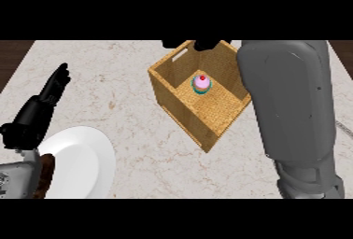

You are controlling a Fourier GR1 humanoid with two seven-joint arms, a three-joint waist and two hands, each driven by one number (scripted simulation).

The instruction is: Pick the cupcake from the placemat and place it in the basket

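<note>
Since the cupcake (201,83) sits inside the wicker basket (180,116), placement looks done, though I cannot tell the state of the right hand (205,45) at the basket's far rim.

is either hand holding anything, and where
Nothing visibly: the cupcake stands free on the basket floor, the left hand is open, the right hand at the far rim is mostly hidden.

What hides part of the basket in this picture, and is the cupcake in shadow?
Head view: the right forearm covers the right corner of the basket. Head view: the cupcake shows whole on the basket's floor, evenly lit, with no dark shadow across it. Head view: the white plate shows no glare.
</note>
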